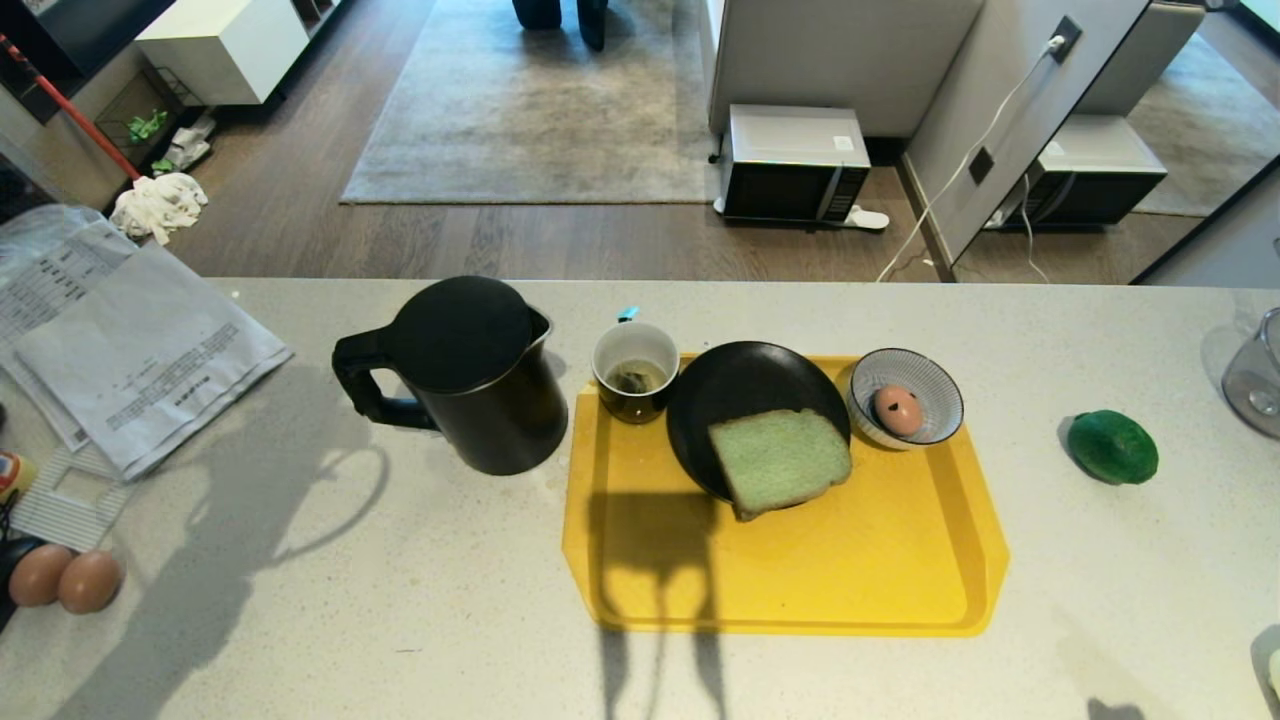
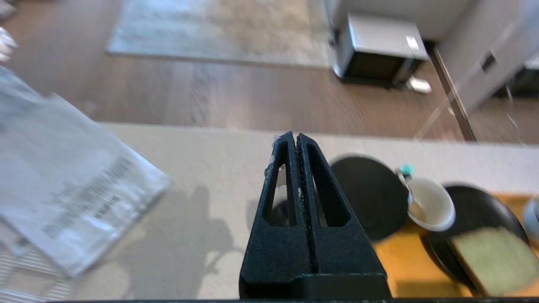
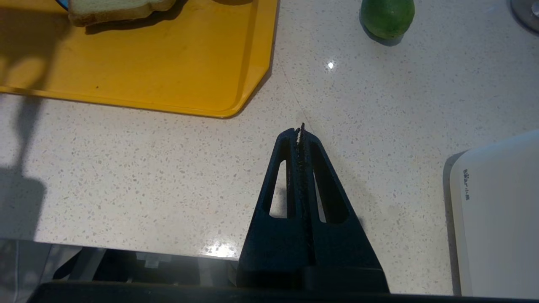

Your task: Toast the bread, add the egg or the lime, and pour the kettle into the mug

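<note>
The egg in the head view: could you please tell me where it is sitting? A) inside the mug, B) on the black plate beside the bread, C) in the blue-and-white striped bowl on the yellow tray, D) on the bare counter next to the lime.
C: the egg rests inside the striped bowl, which stands at the far right corner of the yellow tray, apart from the bread on the black plate.

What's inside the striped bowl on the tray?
The striped bowl holds one tan-pink egg with a dark speck. The egg covers the bowl's bottom, so anything beneath it cannot be seen.
</note>
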